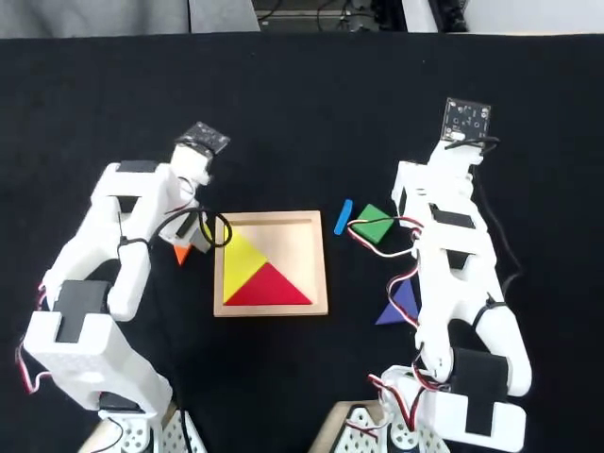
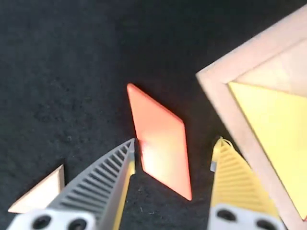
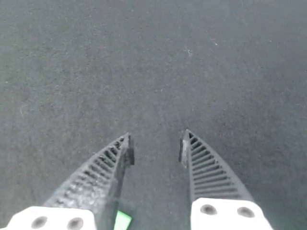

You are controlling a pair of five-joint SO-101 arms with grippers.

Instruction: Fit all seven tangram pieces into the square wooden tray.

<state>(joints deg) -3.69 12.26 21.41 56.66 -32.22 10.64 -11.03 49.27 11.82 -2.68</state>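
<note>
inventory for you, operator, near to far.
- indigo triangle: flat on the black cloth, well right of the tray and partly under your right arm.
- square wooden tray: pale wood with a raised rim, lying between your two arms.
- red triangle: large, in the tray, long edge along the near rim.
- yellow triangle: large, in the tray's left part, touching the red one.
- orange parallelogram: on the cloth just beside the tray's left rim.
- your left gripper: jaws apart, straddling the orange piece.
- green square: on the cloth right of the tray, beside your right arm.
- blue piece: slim, just beside the green square, near the tray's far right corner.
- your right gripper: jaws apart over cloth, holding nothing.
</note>
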